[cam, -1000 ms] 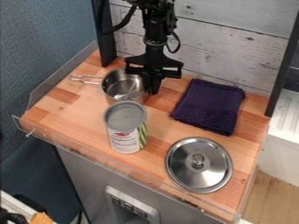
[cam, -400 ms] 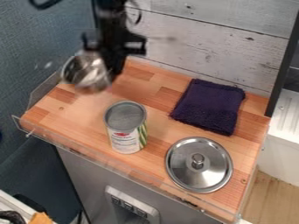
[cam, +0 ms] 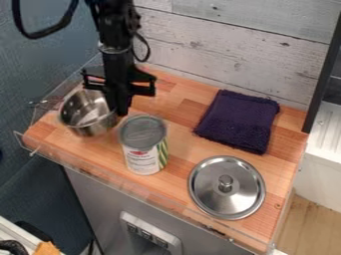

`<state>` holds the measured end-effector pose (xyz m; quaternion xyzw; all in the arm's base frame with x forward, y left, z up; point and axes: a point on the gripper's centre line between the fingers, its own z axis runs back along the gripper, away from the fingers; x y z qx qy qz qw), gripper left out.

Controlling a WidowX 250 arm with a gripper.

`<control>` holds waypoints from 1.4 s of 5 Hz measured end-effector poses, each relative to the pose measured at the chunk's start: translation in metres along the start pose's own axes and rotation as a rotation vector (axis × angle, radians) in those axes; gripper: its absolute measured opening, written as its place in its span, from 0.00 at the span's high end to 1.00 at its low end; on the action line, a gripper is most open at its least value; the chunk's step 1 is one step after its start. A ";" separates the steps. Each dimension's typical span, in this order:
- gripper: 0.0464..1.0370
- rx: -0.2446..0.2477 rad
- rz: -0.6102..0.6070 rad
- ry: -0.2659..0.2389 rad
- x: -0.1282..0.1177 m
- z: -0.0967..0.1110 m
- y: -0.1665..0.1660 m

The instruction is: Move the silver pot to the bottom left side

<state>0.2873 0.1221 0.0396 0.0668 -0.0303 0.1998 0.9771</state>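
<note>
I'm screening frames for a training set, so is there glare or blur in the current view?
Camera view: bright glints on the silver pot and the metal lid; the purple cloth shows no shine; no strong motion blur on the can.

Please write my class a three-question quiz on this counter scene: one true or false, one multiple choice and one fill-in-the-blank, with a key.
1. True or false: The metal lid lies apart from the silver pot.
2. What stands between the pot and the lid?
A) a folded cloth
B) a can
C) a sponge
3. Fill in: As the camera sees it, the gripper is at the pot's ____ side.

Key: 1 true; 2 B; 3 right
</note>
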 end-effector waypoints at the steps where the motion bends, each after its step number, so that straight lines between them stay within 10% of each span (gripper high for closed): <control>1: 0.96 -0.002 -0.004 0.030 -0.002 -0.017 -0.001; 4: 0.83 -0.014 0.060 0.085 -0.008 -0.037 0.019; 7: 0.04 -0.052 -0.109 -0.081 -0.008 0.027 0.019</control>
